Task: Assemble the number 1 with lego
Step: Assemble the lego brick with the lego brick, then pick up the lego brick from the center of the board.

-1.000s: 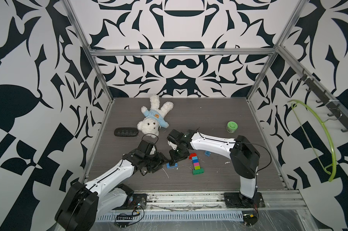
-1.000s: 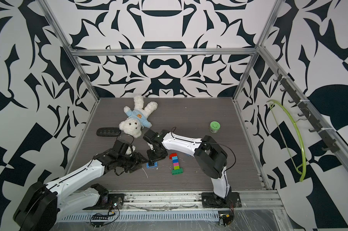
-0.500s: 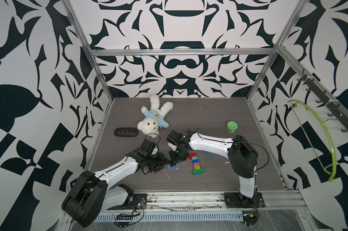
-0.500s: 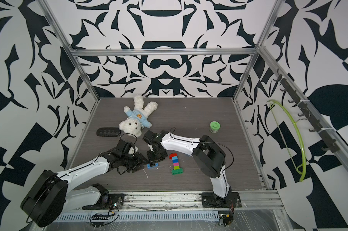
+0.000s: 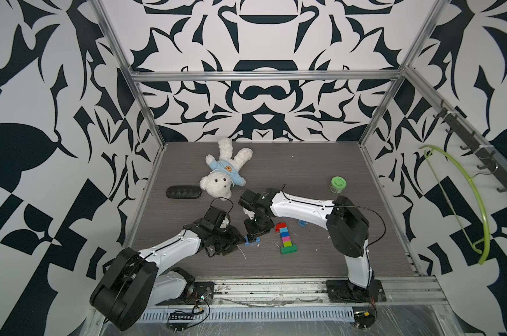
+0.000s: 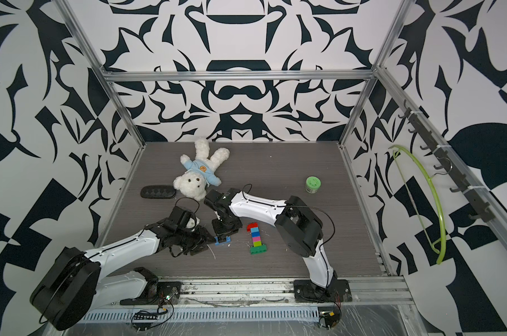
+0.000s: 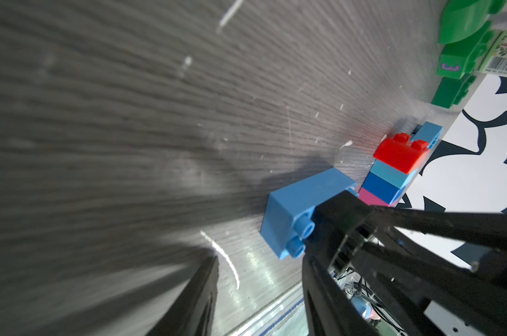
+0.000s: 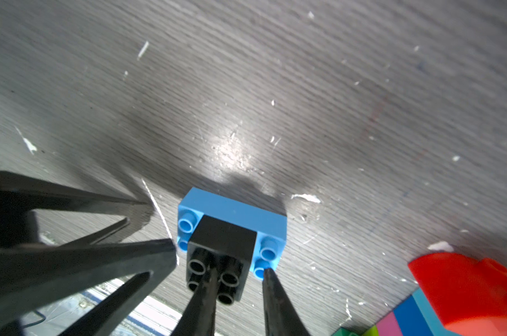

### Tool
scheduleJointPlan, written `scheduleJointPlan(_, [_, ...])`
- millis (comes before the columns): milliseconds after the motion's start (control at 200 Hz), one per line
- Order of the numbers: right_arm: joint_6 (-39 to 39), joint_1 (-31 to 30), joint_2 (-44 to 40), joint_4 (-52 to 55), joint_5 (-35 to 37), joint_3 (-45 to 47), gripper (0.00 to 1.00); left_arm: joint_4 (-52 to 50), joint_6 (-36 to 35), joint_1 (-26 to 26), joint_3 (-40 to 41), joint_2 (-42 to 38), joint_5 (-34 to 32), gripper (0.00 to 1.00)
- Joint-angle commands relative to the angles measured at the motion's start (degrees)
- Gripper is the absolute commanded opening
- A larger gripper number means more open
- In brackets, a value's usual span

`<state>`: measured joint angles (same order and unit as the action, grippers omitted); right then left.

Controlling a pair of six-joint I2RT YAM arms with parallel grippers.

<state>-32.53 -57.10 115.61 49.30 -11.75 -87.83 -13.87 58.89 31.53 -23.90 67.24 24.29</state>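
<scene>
The lego figure 1 (image 5: 285, 238) lies flat on the table: red tip, light blue, blue, pink and lime bricks, green base. It also shows in the other top view (image 6: 257, 238). Left of it, a black brick (image 8: 223, 241) sits on a blue brick (image 8: 232, 213). My right gripper (image 8: 237, 291) points down on this pair, jaws a little apart. One finger rests among the black studs, the other touches a blue stud. My left gripper (image 7: 261, 279) is open with only tabletop between its fingers, one fingertip beside the blue brick (image 7: 299, 209). A loose light blue brick (image 5: 302, 223) lies to the right of the figure's red tip.
A white teddy bear (image 5: 223, 174) and a black case (image 5: 184, 192) lie at the back left. A green-lidded jar (image 5: 337, 184) stands at the back right. A lime hanger (image 5: 476, 203) hangs on the right wall. Green bricks (image 7: 450, 67) show far off in the left wrist view.
The left arm has edged slightly down beside the blue brick. The right gripper stays over the black and blue bricks, and the figure 1 has not moved.
</scene>
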Motion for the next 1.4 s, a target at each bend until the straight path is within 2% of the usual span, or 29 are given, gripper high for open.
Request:
scheduleJointPlan(0, [0.62, -0.73, 2.86, 3.66, 4.81, 1.97, 0.35, -5.69, -0.88, 0.12, -2.41, -4.15, -4.62, 0.55])
scheduleJointPlan(180, [1.83, -0.79, -9.92, -8.20, 4.26, 5.16, 0.56, -13.69, -4.90, 0.16, -8.84, -7.46, -11.28, 0.57])
scheduleJointPlan(285, [2.68, -0.65, -14.05, -10.98, 4.11, 6.98, 0.61, -15.87, -7.41, 0.11, -12.63, -6.48, -13.52, 0.59])
scheduleJointPlan(485, [0.08, 2.58, -18.69, -8.28, 12.19, 9.35, 0.60, -16.27, -11.74, 0.89, -20.38, 1.27, -15.49, 0.69])
scheduleJointPlan(670, [-3.63, 12.65, -26.47, -4.92, 17.90, 15.24, 0.57, -18.94, -18.42, 5.63, -35.09, 16.38, -19.54, 0.78])
scheduleJointPlan(895, [-2.56, 24.02, -34.77, -0.55, 19.40, 20.96, 0.56, -23.99, -23.89, 10.41, -53.48, 33.66, -21.59, 0.78])
scheduleJointPlan(1105, [-3.18, 27.58, -39.31, 2.28, 21.84, 23.27, 0.55, -29.36, -27.17, 14.06, -67.13, 45.70, -20.93, 0.76])
scheduleJointPlan(1395, [-4.63, 29.39, -42.42, 3.00, 24.05, 25.32, 0.55, -35.29, -30.63, 16.48, -79.44, 56.44, -22.34, 0.80])
